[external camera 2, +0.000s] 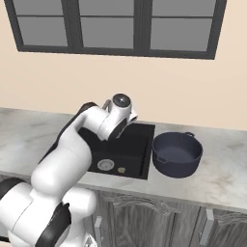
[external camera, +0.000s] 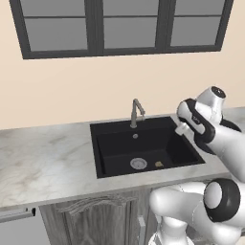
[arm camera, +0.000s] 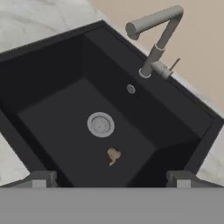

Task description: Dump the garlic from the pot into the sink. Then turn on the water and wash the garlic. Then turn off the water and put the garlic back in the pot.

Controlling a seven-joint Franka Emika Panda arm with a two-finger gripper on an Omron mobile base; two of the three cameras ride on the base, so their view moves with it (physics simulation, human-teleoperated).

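Kitchen: black sink [external camera: 110, 127] with grey tap [external camera: 136, 112] set in marble bench [external camera: 43, 160], wood cupboards [external camera: 91, 222] below, window [external camera: 119, 24] above, pot [external camera 2: 176, 154] beside sink.

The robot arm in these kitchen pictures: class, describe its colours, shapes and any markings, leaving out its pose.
The arm is made of glossy white, rounded segments, joined by black bands at the joints. A round dark cap with a pale centre closes one joint near the wrist. The gripper ends in two small, blocky grey finger tips. No cables can be seen.
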